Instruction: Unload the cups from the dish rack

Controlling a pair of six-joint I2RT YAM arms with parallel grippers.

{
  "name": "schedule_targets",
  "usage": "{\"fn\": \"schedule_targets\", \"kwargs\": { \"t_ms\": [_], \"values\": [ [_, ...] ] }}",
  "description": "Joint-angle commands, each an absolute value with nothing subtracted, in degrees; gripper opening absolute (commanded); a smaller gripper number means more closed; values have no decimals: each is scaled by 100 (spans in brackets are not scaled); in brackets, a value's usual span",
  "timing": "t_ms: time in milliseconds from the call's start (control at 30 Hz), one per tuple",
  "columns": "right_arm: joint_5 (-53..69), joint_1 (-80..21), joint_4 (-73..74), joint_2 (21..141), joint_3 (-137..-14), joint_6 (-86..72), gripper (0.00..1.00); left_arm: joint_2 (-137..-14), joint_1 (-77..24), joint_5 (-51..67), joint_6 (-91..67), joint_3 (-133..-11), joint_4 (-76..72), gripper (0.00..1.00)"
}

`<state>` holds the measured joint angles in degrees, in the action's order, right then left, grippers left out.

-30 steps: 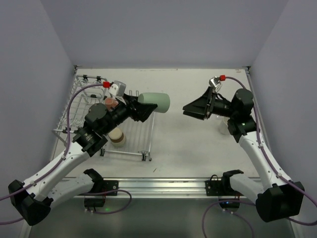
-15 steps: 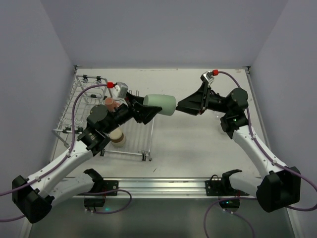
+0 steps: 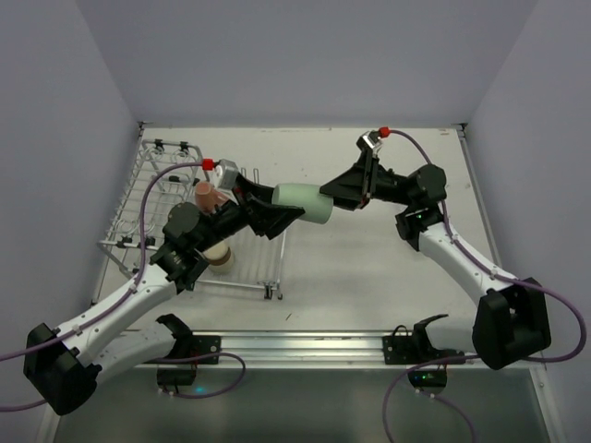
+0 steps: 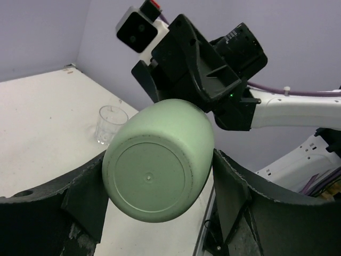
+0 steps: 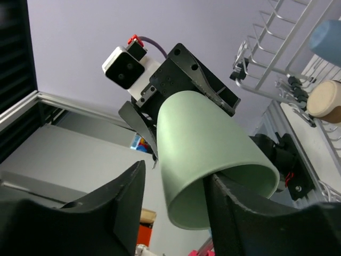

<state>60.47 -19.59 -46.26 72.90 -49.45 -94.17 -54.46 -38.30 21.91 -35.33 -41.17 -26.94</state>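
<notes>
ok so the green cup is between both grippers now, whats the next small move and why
Probably close the right gripper on the pale green cup. Its fingers straddle the wall at the cup's open end, one inside and one outside, with a gap showing, while the left gripper grips the base end in mid-air, so the left should let go only afterwards.

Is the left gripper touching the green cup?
Touching. The left wrist view shows the left gripper with its fingers pressed against both sides of the green cup, holding it in the air.
</notes>
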Motion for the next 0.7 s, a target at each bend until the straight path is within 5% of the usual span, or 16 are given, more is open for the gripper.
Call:
{"fn": "schedule_targets", "kwargs": {
  "t_ms": [0,233,300,367,500,667],
  "values": [
    [5819,-2048,-5756,7400,-4983,-10019,48,-5405,-3885,2513,-3674,-4078,-3383,0],
    [5739,-2074,-6258,7550,-4992,-10354,0,-5686,-3902,3023,-3805,-4148,-3551,0],
    [5835,-2066,-6249,7576,-5027,-10362,0,-5713,-3902,3155,-3806,-4166,-3533,40],
    [5871,-2039,-6240,7567,-5036,-10362,0,-5599,-3902,3024,-3710,-4166,-3211,100],
    [5994,-1864,-6074,7480,-4922,-10222,0,-5011,-3894,1666,-3279,-4131,-2357,100],
    [6030,-1591,-3680,7050,-5088,-8442,0,-4500,-3894,-248,-2707,-4648,-551,100]
  ]
}}
